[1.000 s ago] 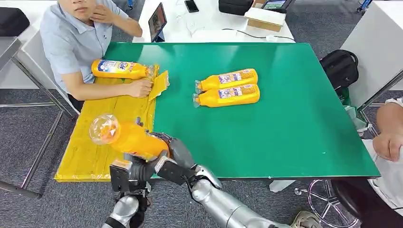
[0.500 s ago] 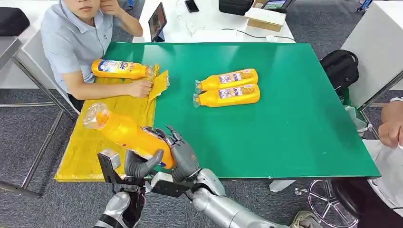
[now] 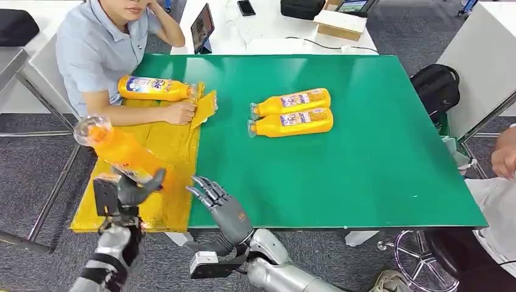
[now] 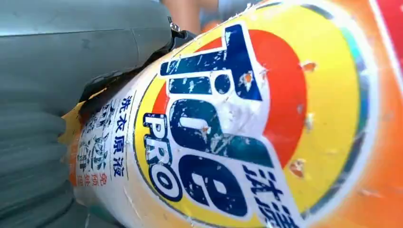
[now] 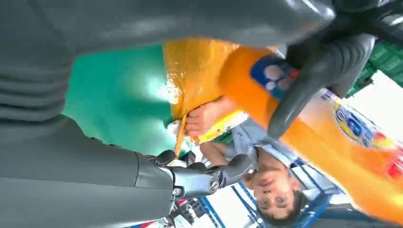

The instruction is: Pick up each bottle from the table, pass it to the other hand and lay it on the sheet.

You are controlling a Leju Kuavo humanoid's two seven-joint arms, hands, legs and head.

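The right hand sits at the near table edge, palm down, fingers spread and holding nothing; its silver forearm runs back toward the lower frame. Just to its left, the left hand is raised over the near part of the yellow sheet, thumb and fingers wrapped around the lower body of an orange bottle. The bottle tilts up and away to the left, its clear cap end highest and out beyond the sheet's left edge, above the grey carpet.

The left wrist view shows the held bottle's label close up: a worn blue "PRO" under larger blue lettering on a yellow and red roundel, with small Chinese characters beside it.

The sheet covers the left end of the green table. At its far end a second bottle lies on its side, blue lettering on its label too small to read. A person in a light blue shirt sits there, one hand resting on the sheet's edge. Two more bottles lie side by side mid-table, touching, caps pointing left.

Beyond the table stand a white desk with a tablet, a phone and a cardboard box. A black bag sits on the floor to the right, and another person's arm shows at the right edge.
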